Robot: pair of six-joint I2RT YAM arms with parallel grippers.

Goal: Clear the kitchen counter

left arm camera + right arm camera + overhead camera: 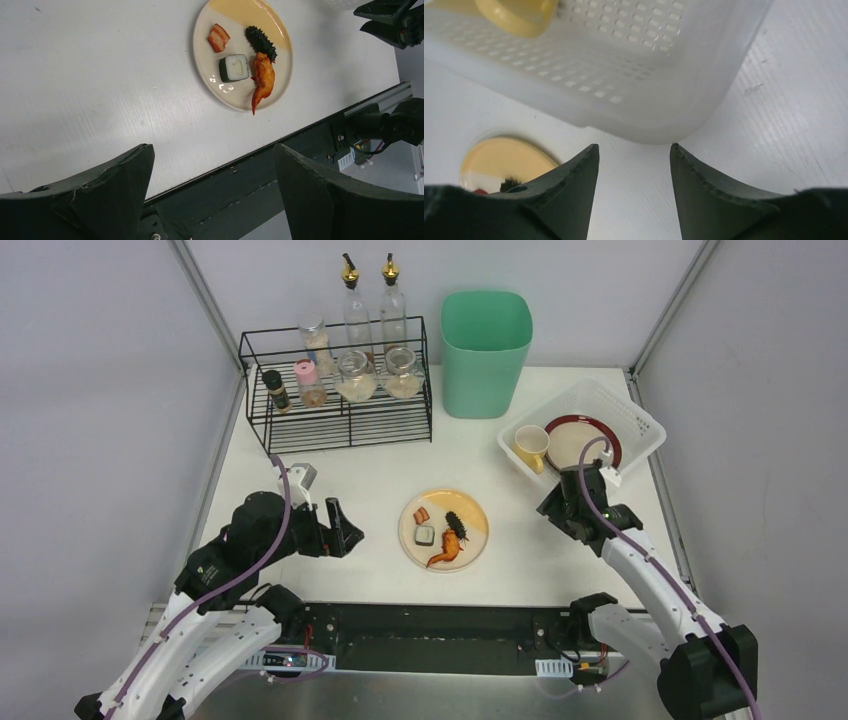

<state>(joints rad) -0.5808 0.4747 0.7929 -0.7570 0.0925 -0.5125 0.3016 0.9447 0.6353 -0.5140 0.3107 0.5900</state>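
Left gripper (pixel 212 147), jaws open and empty — advance to the plate (pixel 242 52) ahead, pinch its near rim, lift it level.

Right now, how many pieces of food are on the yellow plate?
4: a red striped slice and a dark bumpy piece on the far half of the plate, a sushi roll and an orange claw on its near half.

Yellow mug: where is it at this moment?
In the top view, the yellow mug sits inside the white mesh basket at the far right of the kitchen counter, at the basket's left end beside the red-rimmed plate.
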